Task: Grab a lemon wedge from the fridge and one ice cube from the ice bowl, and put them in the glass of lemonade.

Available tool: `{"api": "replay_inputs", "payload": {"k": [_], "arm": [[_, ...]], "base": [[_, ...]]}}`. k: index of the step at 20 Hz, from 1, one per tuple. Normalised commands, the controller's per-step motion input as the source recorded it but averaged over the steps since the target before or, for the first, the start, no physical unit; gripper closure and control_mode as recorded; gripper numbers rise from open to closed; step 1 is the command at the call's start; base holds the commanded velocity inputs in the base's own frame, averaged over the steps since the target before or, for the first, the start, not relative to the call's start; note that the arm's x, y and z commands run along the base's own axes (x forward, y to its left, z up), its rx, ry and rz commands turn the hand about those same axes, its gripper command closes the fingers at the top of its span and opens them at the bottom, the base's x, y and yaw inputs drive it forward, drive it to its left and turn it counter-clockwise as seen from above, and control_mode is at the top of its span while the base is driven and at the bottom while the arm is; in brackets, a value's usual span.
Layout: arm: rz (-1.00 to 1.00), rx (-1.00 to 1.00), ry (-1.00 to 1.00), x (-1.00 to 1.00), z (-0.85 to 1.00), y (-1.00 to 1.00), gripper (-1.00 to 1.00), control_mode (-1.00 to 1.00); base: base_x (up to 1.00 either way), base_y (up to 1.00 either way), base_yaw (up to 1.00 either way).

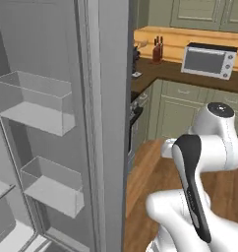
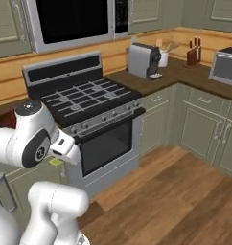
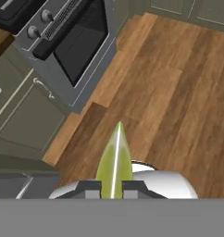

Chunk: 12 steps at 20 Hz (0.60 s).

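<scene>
— Closest to the hand camera, what sits between the finger tips?

— Lemon wedge point(image 3: 115, 162): a smooth yellow-green sliver tapering to a sharp point, with a pale ridge down its middle. The gripper point(image 3: 113, 189) is nearly closed and pinches it at the base, so the pointed tip sticks out past the dark finger tips.

— And beneath it?

— Wooden floor point(image 3: 178, 92), planks in warm brown with streaky grain. At the upper left of the hand view is the stove point(image 3: 70, 44), grey metal with a dark glass oven door, a bar handle and round knobs.

— Does the wedge show from the base?

— In the right base view a small yellow-green speck point(image 2: 55, 162) sits below the white hand point(image 2: 65, 146), in front of the olive cabinet, just beside the stove.

— Where is the fridge?

— At the left of the left base view. Its fridge door point(image 1: 108, 123) stands open, a flat grey slab seen edge-on, with two clear boxy door bins point(image 1: 35, 103) on its inner face. I see nothing in either bin.

— Anything on the bench?

— Dark brown bench top point(image 2: 180, 74) carrying a boxy metal coffee machine point(image 2: 143, 60), a white pot with utensils point(image 2: 164, 56), a red-brown knife block point(image 2: 193, 55) and a silver toaster oven point(image 1: 209, 60). A reddish-brown rounded edge point(image 2: 7, 118) shows behind the arm at the left; I cannot tell what it holds.
</scene>
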Motion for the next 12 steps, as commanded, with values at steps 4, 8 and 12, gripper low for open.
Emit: {"api": "replay_inputs", "payload": {"k": [4,8,12], "arm": [[0.00,0.00,0.00,0.00,0.00,0.00,1.00,1.00],[0.00,0.00,0.00,0.00,0.00,0.00,1.00,1.00],[0.00,0.00,0.00,0.00,0.00,0.00,1.00,1.00]], "base": [[1.00,-0.12,0.23],[0.98,-0.32,0.67],[0.46,-0.07,0.97]]}}
